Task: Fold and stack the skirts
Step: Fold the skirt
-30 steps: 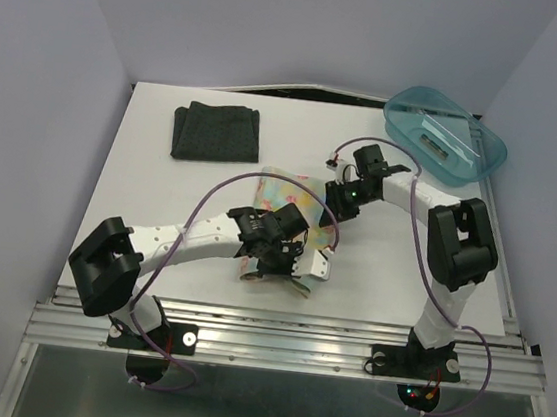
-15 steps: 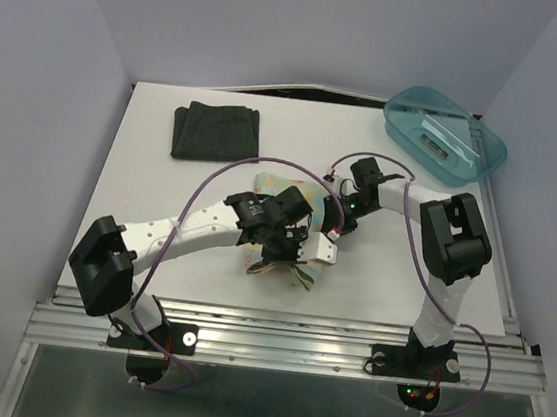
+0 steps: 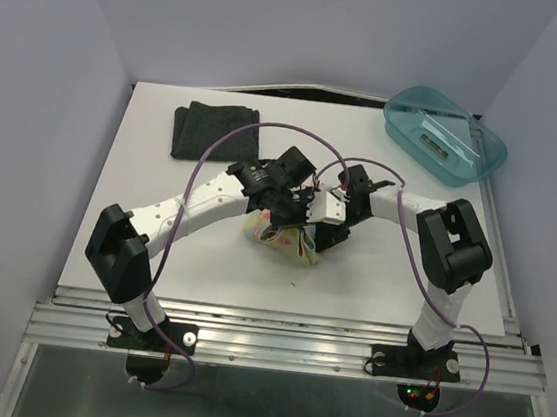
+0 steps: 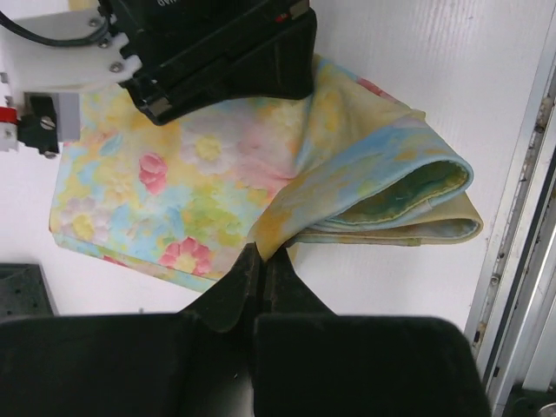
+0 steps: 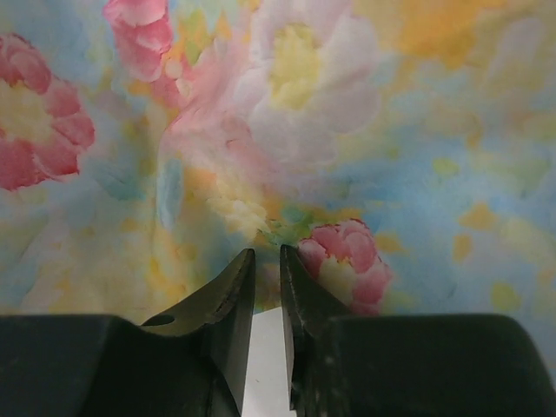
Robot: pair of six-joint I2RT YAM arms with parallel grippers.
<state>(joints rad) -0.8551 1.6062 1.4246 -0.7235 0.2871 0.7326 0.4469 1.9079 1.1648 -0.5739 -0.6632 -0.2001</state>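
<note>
The floral skirt (image 3: 282, 237) now sits as a small doubled-over bundle at the middle of the table (image 3: 157, 217). A second ago it lay flatter and reached closer to the near edge. The left arm has swung away from that edge, carrying the cloth over itself. The left gripper (image 4: 261, 254) is pinched tight on a raised fold of the skirt, with folded layers showing beside it. The right gripper (image 5: 266, 256) is nearly closed, and the printed fabric is in front of its tips. It rests on the bundle close to the left one. The dark skirt (image 3: 217, 133) lies folded near the far left corner, unmoved. The teal bin (image 3: 401, 122) stays at the far right corner.
</note>
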